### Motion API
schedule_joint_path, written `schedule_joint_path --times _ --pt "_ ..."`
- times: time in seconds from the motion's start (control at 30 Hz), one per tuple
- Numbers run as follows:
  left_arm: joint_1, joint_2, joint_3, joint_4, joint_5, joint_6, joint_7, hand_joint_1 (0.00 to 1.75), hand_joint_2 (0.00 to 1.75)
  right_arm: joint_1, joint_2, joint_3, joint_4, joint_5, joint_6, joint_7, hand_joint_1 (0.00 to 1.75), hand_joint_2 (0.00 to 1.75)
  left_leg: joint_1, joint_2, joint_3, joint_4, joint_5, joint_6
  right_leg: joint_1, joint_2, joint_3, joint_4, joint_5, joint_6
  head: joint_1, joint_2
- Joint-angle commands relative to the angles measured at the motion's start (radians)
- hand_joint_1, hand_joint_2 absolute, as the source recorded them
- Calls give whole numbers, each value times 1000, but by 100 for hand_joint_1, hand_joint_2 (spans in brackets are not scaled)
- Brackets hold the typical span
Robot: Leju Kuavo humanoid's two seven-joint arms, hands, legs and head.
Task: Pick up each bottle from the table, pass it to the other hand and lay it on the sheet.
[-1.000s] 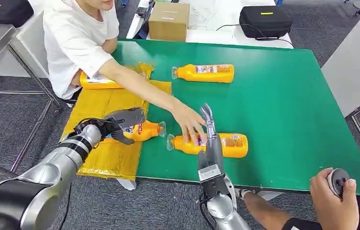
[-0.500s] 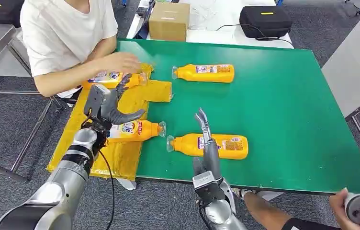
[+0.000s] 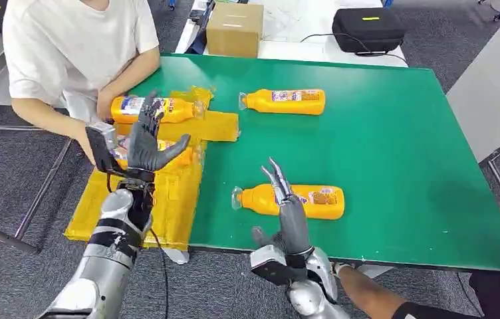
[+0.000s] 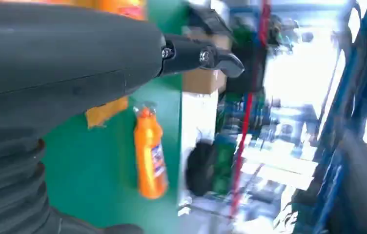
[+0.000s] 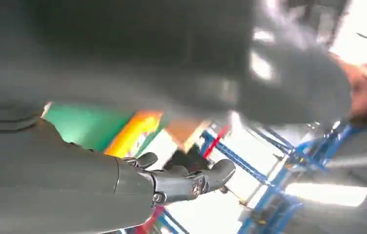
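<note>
**Both my hands free, one bottle waiting near the front edge**

Head view: my left hand (image 3: 142, 139) is raised over the yellow sheet (image 3: 167, 199) with the fingers apart, holding nothing. My right hand (image 3: 286, 206) stands at the near edge of the green worktop (image 3: 400, 133), fingers straight and spread, just in front of the near bottle (image 3: 294, 201). A far bottle (image 3: 284, 101) lies alone on the worktop. Two bottles (image 3: 157, 108) lie on the sheet at the left, where a person (image 3: 68, 46) reaches in. I judge my left hand could strike the person's hand there.

Left wrist view: the far bottle (image 4: 150, 155) shows beside my dark thumb; the background is blurred.

Right wrist view: strongly blurred; my fingers (image 5: 181, 183) look empty, and I cannot make out the bottle.
</note>
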Motion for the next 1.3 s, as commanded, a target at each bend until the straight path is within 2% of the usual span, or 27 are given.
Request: schedule_joint_path --times 0.03,0.07,0.13,0.3,0.4,0.47,0.53,0.63,0.67,0.73,0.8,0.87,0.9,1.03,1.2,1.3 --pt "342 -37 -200 -337 16 145 -76 0 175 -108 -173 -159 241 60 51 28 0 175 -1 -1 6 -2 -2 0 -1 -1 6 -3 -1 0 0 0" --pt "354 -29 -223 -362 -5 155 -84 0 175 -127 -173 -162 275 102 36 40 0 175 0 -1 8 -1 -4 -1 0 -1 9 -2 -3 -1 -1 0" --pt "360 -15 -272 -380 -30 152 -52 0 175 -175 -175 -163 354 155 38 91 0 175 -1 -1 2 0 -2 -1 -1 0 4 -2 -2 0 0 0" --pt "355 -5 -329 -382 -88 175 -30 0 175 -224 -187 -142 450 230 29 136 0 175 -1 -1 3 0 -2 0 -1 0 4 -2 -1 -1 -1 0" --pt "363 -5 -349 -391 -104 180 -29 0 175 -233 -191 -146 465 248 13 150 0 175 1 0 6 0 -3 -1 1 1 6 -2 -2 -2 -1 0" --pt "365 -7 -353 -392 -107 182 -28 0 175 -236 -193 -147 465 248 17 150 0 175 0 0 2 -1 -1 0 0 0 3 -2 -1 0 0 0" --pt "364 -5 -351 -393 -107 182 -28 0 175 -236 -194 -144 463 255 13 153 0 175 0 1 8 0 -4 -1 1 2 8 -2 -3 -2 -1 0" --pt "359 -8 -345 -388 -113 194 -28 0 175 -261 -211 -127 483 321 13 211 0 175 1 2 10 0 -5 -1 1 2 11 -1 -4 -2 -1 0" --pt "357 -8 -344 -387 -113 199 -25 0 175 -271 -205 -140 497 285 72 219 0 175 0 0 5 0 -2 0 0 1 5 -1 -2 -1 -1 0" --pt "354 -11 -342 -382 -104 196 -12 0 175 -297 -200 -140 529 241 180 213 0 175 0 1 7 0 -3 -1 0 1 7 -1 -3 -2 -1 0" --pt "345 -14 -348 -376 -98 189 -7 0 175 -335 -191 -117 581 239 229 218 0 175 1 3 10 1 -5 -2 1 3 10 0 -4 -3 -1 0" --pt "332 -13 -357 -367 -97 189 -3 0 175 -387 -171 -83 661 251 251 239 0 175 1 4 11 1 -5 -2 1 4 11 -1 -3 -3 -1 0" --pt "330 -13 -358 -366 -98 194 1 0 175 -404 -167 -65 685 265 252 262 0 175 0 2 3 0 -1 0 0 2 3 -1 0 -1 0 0" --pt "355 -3 -353 -390 -103 197 14 0 175 -445 -176 -12 752 279 338 364 0 175 1 4 7 0 -3 -1 1 4 6 -1 -1 -2 -1 0" --pt "364 -1 -348 -386 -102 196 13 0 175 -448 -185 -4 767 276 350 365 0 175 1 1 8 -1 -3 -1 1 1 8 -2 -2 -2 -1 0" --pt "354 -2 -346 -375 -105 195 13 0 175 -477 -189 31 817 277 407 393 0 175 1 1 9 0 -3 -1 1 0 9 -1 -2 -2 0 0"
